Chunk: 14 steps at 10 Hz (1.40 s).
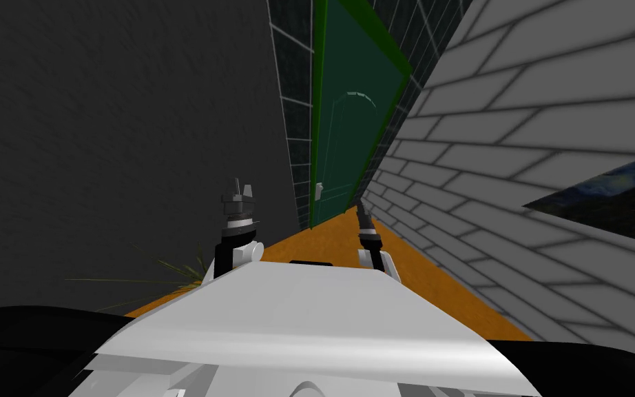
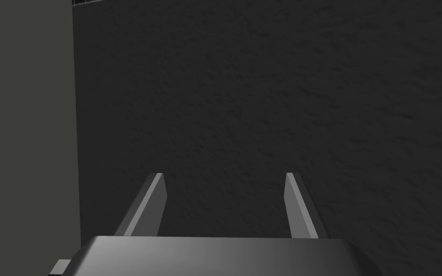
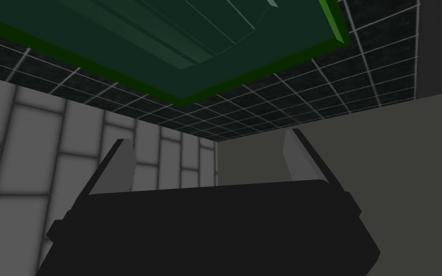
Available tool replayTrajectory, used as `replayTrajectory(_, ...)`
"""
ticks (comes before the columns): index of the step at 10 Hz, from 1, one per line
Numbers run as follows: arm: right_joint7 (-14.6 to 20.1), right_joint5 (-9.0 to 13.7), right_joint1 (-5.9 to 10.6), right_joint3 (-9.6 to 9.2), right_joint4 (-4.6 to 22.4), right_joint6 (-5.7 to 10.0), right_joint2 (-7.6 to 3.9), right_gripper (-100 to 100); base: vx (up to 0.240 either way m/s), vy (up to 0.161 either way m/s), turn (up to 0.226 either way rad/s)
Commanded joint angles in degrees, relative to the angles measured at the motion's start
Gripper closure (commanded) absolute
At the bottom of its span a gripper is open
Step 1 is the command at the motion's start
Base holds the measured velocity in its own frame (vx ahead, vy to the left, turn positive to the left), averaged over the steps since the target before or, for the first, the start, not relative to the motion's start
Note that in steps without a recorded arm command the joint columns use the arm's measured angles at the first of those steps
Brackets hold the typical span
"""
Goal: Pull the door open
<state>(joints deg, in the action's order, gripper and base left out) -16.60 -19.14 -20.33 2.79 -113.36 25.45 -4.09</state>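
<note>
Left tool (image 2: pixel 223 176) spread, right tool (image 3: pixel 208 136) spread, both empty. Green door (image 1: pixel 350 138) dead ahead, well apart from either. Looks rigid, hinged, likely heavy: best gripped at pale handle (image 1: pixel 319 191).

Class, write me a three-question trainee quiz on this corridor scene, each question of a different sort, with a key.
1. True or false: the right gripper is shut on the door handle.
2. The door is: A red, B green, C white?
3. Fill in: the floor is ____.
Key: 1 false, it is open and well short of the door handle; 2 B; 3 orange.
</note>
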Motion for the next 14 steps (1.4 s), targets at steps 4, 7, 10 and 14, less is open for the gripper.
replayTrajectory(4, -3.5, -7.1, 2.64, 0.14, 6.1, 0.15, -0.15, -100, 0.097, -0.028, 0.105)
replayTrajectory(7, -5.8, -11.7, 4.06, 0.10, 9.9, 0.45, 0.02, -100, 0.090, -0.035, 0.119)
replayTrajectory(10, -8.1, -16.2, 5.43, 0.06, 13.6, 0.74, 0.31, -100, 0.087, -0.032, 0.102)
replayTrajectory(14, -10.9, -21.8, 7.16, 0.01, 18.3, 1.11, 0.82, -100, 0.101, -0.037, 0.104)
